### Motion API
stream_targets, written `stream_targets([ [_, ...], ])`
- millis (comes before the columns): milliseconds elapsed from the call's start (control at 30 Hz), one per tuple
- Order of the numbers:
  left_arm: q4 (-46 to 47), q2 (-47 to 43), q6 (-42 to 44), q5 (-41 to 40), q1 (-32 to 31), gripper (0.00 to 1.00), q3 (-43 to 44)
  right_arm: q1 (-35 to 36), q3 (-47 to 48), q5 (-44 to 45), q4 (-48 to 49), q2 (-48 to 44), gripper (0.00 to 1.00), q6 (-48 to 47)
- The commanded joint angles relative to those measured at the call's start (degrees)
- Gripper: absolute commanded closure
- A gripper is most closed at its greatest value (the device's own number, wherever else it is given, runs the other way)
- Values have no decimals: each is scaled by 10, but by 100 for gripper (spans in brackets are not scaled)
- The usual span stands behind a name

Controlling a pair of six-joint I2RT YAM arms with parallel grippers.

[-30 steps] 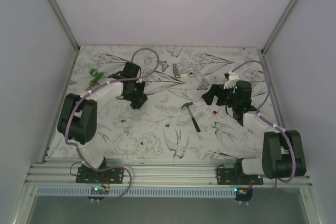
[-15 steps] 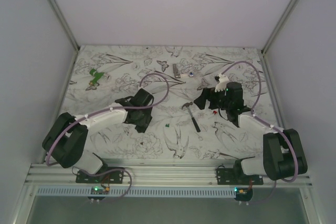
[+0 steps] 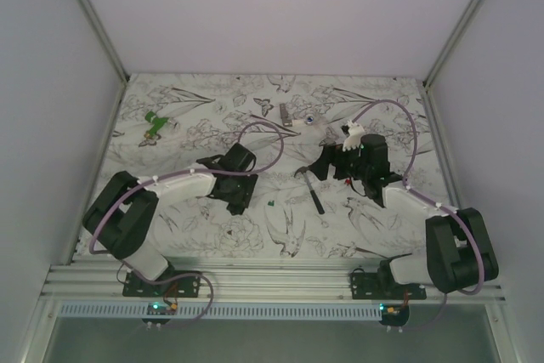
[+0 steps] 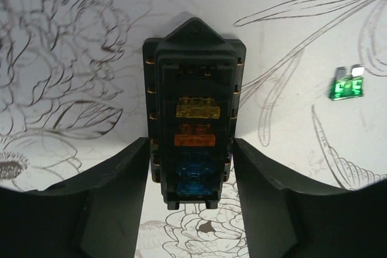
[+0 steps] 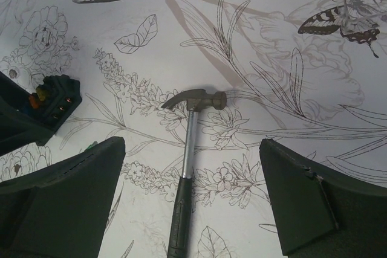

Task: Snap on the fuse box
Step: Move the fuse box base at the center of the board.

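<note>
Nearby, a green fuse (image 4: 347, 87) and a steel-headed hammer (image 5: 195, 99) were seen, the hammer under the wide, empty jaws of the right gripper (image 5: 192, 143). The black plastic fuse box (image 4: 195, 131) was flanked on the table (image 4: 290, 16) by the left gripper (image 4: 191, 144), but a grip could not be told.

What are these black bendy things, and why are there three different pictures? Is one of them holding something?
They are robot arms: a left arm and a right arm, each ending in a two-finger claw. One picture looks down from above on the flowery table. The other two come from little cameras on the wrists. The left gripper reaches around the black fuse box; I cannot tell if it squeezes. A green fuse lies nearby. The right gripper is wide open above a hammer, holding nothing.
</note>
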Motion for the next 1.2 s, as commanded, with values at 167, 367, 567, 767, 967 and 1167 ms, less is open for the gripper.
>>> stream_targets([
  [167,17,67,84,101,-23,51,73,7,19,9,-3,-17,0,4],
  [367,17,140,121,139,-53,53,145,8,11,14,-12,-35,0,2],
  [567,13,186,147,146,-70,52,193,7,3,28,-16,-52,0,0],
  [767,-4,172,184,89,-69,49,203,7,2,29,-15,-51,0,1],
  [967,-19,176,222,93,-61,47,230,11,1,27,-14,-44,0,3],
  [1167,-27,174,228,126,-54,46,252,16,-4,29,-19,-46,0,2],
])
